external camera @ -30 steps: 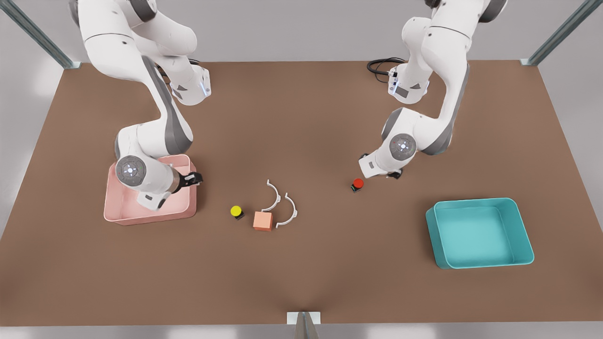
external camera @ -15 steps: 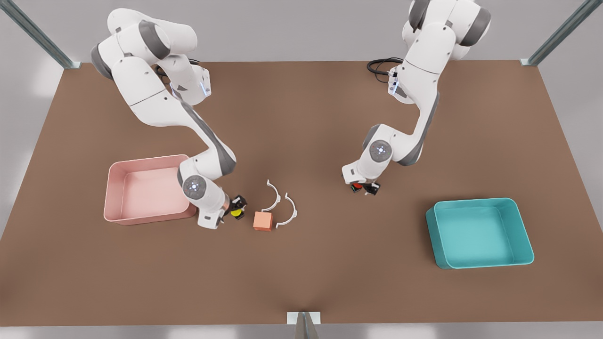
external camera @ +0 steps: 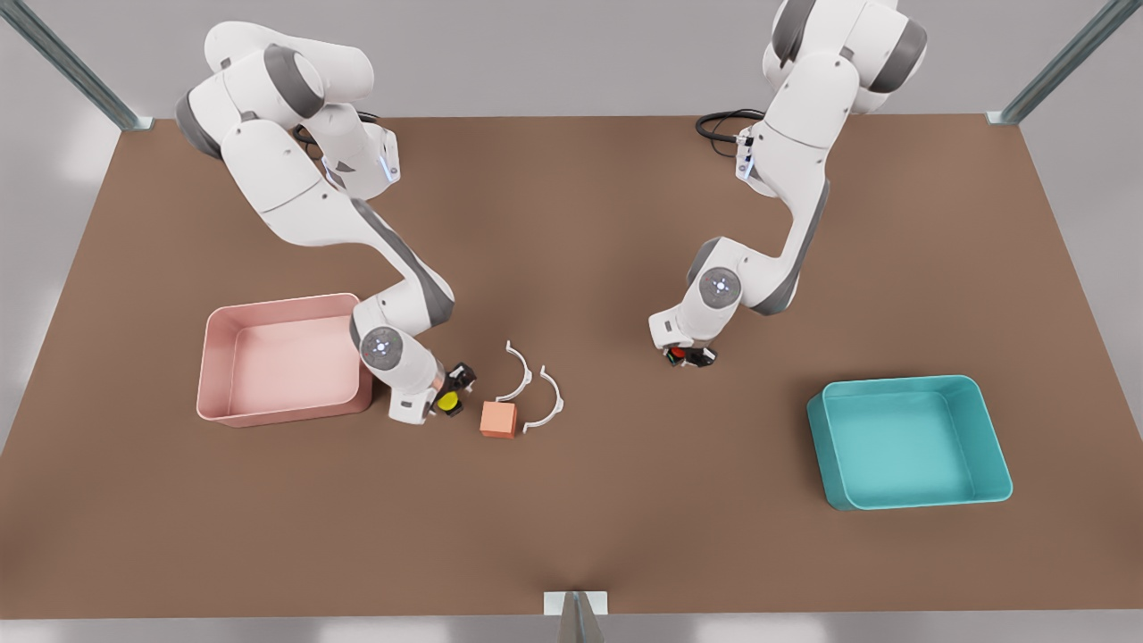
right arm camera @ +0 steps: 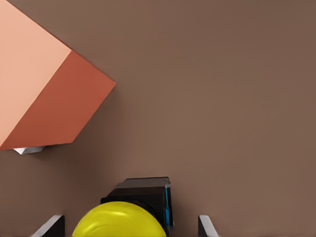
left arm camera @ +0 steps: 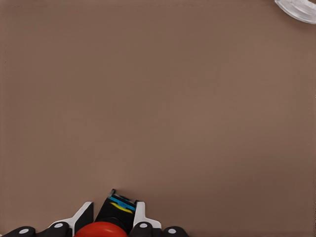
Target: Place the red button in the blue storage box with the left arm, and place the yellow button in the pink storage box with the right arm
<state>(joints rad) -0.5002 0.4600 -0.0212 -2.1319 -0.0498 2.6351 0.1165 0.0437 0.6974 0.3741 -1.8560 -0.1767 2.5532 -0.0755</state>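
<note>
Meanwhile the left pincer (external camera: pixel 692 356) clasps the red button (left arm camera: pixel 101 229); the right pincer (external camera: pixel 449 390) straddles the yellow button (right arm camera: pixel 121 219), unclenched.

No legible text, labels, brands or nos. anywhere. Small blue/yellow patch on black base of the red button (left arm camera: pixel 101 229) in left wrist view: too small to read as a sign.
</note>
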